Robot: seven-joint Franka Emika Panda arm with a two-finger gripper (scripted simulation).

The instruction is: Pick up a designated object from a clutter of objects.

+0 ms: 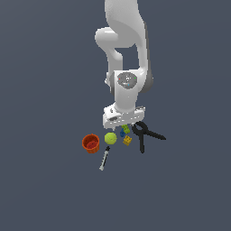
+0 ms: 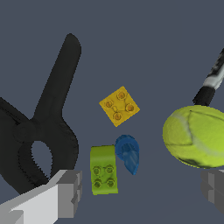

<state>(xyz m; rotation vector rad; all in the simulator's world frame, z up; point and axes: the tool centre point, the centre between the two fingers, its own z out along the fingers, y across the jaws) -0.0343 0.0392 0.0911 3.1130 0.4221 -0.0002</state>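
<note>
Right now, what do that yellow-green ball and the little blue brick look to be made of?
The yellow-green ball looks felt-covered, like a tennis ball: matte, mottled surface with a pale curved seam. The blue brick seems hard moulded plastic, smooth and evenly coloured. Both are simulator renders, so this is a guess.

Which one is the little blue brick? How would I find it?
Find the big yellow-green ball and the black clamp; three small bricks lie between them. The blue brick touches the green brick, below the flat yellow brick. It's the only blue, rounded one.
</note>
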